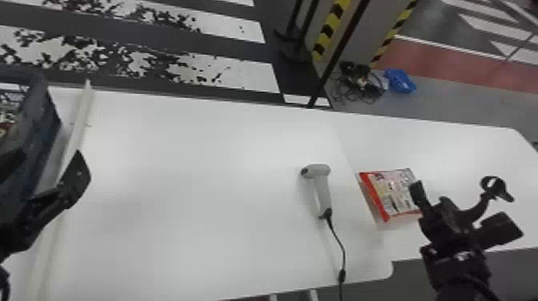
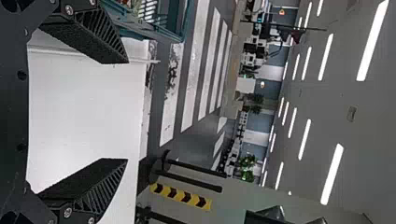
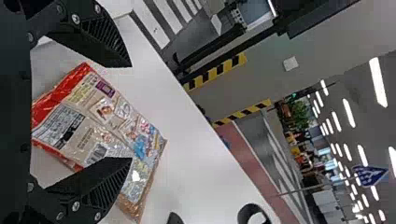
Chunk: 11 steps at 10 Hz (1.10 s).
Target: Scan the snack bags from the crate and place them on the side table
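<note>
Over at the right of the head view, one red-and-beige plastic snack bag (image 1: 396,194) is laid on the smooth white side table (image 1: 452,148): one delivered, it seems, though whether it was scanned can't be told. At far left, contents are glimpsed in the blue-grey plastic crate (image 1: 38,128), so more bags are probably left. Spread fingers, nothing pinched, are shown by the black right gripper (image 3: 130,112) near the bag and the black left gripper (image 2: 127,110) near the crate. Mid-frame, wide travelling room is offered; right of centre, the grey pistol-shaped scanner (image 1: 322,194) must be skirted, and at left the crate's wall and raised white strip (image 1: 80,124).
</note>
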### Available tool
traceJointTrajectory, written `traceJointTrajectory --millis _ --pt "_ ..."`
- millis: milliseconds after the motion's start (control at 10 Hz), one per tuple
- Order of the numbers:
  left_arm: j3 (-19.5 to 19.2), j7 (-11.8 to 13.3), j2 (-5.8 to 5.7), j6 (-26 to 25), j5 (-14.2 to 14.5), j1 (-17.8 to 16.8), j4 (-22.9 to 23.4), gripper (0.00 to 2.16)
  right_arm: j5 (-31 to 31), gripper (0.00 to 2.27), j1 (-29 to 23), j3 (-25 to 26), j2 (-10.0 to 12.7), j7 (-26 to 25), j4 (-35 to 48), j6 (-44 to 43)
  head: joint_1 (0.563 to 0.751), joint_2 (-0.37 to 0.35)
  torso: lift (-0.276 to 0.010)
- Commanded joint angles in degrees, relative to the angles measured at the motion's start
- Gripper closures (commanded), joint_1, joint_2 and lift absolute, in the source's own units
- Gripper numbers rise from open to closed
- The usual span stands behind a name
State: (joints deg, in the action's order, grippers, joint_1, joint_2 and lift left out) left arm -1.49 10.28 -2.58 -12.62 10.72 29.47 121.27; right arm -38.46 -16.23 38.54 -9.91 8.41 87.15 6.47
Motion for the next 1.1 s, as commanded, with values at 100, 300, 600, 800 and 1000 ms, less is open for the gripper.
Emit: traceJointTrajectory --millis 100,300,600,800,1000 --pt "0.0 0.0 0.12 0.0 0.0 0.1 0.3 0.13 6.6 0.07 -7.3 -7.3 4.4 -0.1 11.6 -10.4 0.695 -0.350 -0.094" --pt "-0.1 0.1 0.12 0.0 0.0 0.1 0.4 0.13 14.3 0.07 -12.2 -15.4 6.0 -0.1 17.4 -21.8 0.695 -0.350 -0.094" --pt "0.0 0.0 0.21 0.0 0.0 0.1 0.2 0.13 24.8 0.07 -15.7 -27.0 6.7 -0.2 19.0 -35.7 0.695 -0.273 -0.094" --pt "0.0 0.0 0.30 0.0 0.0 0.1 0.1 0.13 31.6 0.07 -16.3 -33.4 7.6 -0.3 18.8 -40.6 0.695 -0.181 -0.094" --pt "0.0 0.0 0.47 0.0 -0.2 0.1 0.0 0.13 35.3 0.07 -17.0 -37.3 8.3 -0.5 18.6 -40.1 0.695 -0.100 -0.094"
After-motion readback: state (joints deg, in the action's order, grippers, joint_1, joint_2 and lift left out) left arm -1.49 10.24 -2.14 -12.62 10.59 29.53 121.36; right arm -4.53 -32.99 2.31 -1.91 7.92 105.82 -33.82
